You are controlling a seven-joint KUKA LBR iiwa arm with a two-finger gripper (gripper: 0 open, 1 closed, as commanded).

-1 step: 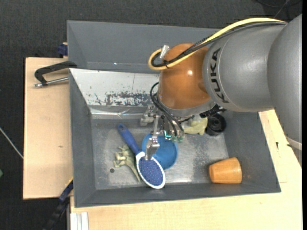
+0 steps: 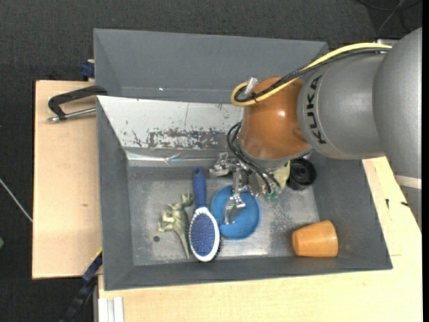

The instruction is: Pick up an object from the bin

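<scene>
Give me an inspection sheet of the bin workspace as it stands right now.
Surface: grey metal bin, floor speckled.
Job's things: blue round dish mid-bin, under the gripper.
Clutter: blue hairbrush at the dish's left; green toy dinosaur further left; orange cup on its side, right; black round thing towards the back.
Grippers: gripper low over the dish.
Cables: yellow cable along the arm.
Surroundings: dark floor.

Orange cup on its side nr the bin's near-right corner. Blue hairbrush w/ white rim by the near edge, handle toward the far wall. Green toy dinosaur sits just beside it, left. Small black round thing is by the right wall.
</scene>
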